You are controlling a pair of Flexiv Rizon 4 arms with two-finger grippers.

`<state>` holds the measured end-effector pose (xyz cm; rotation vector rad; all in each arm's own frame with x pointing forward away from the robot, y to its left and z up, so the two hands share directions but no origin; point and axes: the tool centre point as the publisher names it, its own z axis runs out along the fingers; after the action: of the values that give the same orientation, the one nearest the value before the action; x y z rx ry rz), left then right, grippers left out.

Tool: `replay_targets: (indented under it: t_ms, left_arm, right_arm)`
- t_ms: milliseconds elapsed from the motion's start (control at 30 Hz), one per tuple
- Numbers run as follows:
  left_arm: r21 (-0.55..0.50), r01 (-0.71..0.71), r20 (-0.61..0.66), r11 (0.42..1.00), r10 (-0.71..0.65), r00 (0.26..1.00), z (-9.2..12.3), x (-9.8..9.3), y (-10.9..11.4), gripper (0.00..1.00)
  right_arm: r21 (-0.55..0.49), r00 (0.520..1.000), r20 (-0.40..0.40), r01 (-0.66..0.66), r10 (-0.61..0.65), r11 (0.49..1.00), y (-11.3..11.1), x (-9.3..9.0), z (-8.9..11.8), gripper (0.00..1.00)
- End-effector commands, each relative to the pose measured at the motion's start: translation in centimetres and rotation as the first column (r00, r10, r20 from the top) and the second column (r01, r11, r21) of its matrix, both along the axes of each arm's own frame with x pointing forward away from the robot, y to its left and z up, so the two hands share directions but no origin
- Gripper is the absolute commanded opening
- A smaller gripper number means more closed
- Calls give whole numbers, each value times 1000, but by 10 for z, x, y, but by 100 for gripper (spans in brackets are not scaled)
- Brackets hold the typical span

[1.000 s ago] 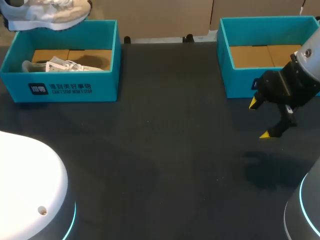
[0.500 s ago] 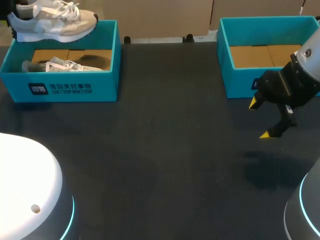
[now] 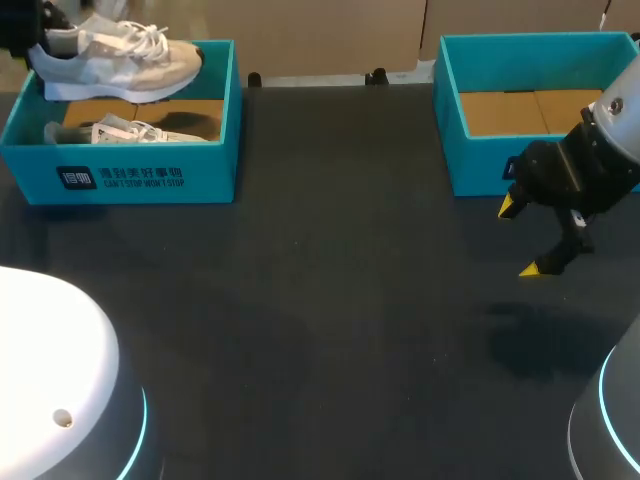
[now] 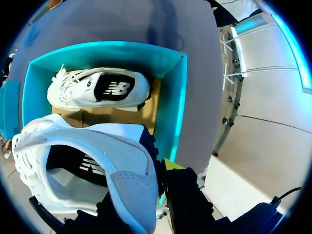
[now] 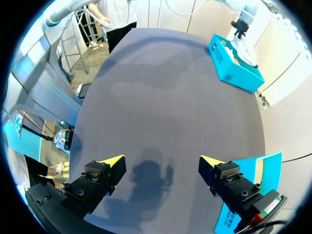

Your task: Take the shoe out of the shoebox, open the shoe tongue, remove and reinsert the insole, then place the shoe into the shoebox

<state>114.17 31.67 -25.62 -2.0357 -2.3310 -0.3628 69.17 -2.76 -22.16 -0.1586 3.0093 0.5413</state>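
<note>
Jaws of left gripper (image 4: 163, 181): clamped on the heel of a white and grey sneaker (image 3: 115, 60); one yellow fingertip (image 4: 170, 164) shows outside the heel collar, the other is hidden by the shoe.
Held sneaker (image 4: 97, 161): in the air over the rear part of the left shoebox (image 3: 150, 178), roughly level, toe toward the table's middle.
Second sneaker (image 3: 120, 132): matching, standing upright on the cardboard floor inside the same teal box (image 4: 180, 107).
Jaws of right gripper (image 3: 522, 237): spread wide, nothing between them; it hangs above the dark table (image 3: 330, 300), just in front of the right shoebox (image 3: 475, 165).
Right shoebox: teal, only its brown cardboard floor showing.
</note>
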Motion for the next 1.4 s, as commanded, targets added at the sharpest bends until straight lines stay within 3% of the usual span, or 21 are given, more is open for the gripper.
replay_targets:
  t_ms: [33,700,1400]
  left_arm:
    - [0,3,6,1000,-3,1000,-11,2,-2,0]
    - [1,-22,-18,1000,22,1000,-56,33,-12,0]
    - [28,-17,-25,999,18,1000,-101,44,-17,0]
  right_arm:
    - [-2,1000,-1,0,0,1000,1,1,-1,100]
    - [-2,1000,-1,0,0,1000,1,1,-1,100]
    - [-2,1000,-1,0,0,1000,1,1,-1,100]
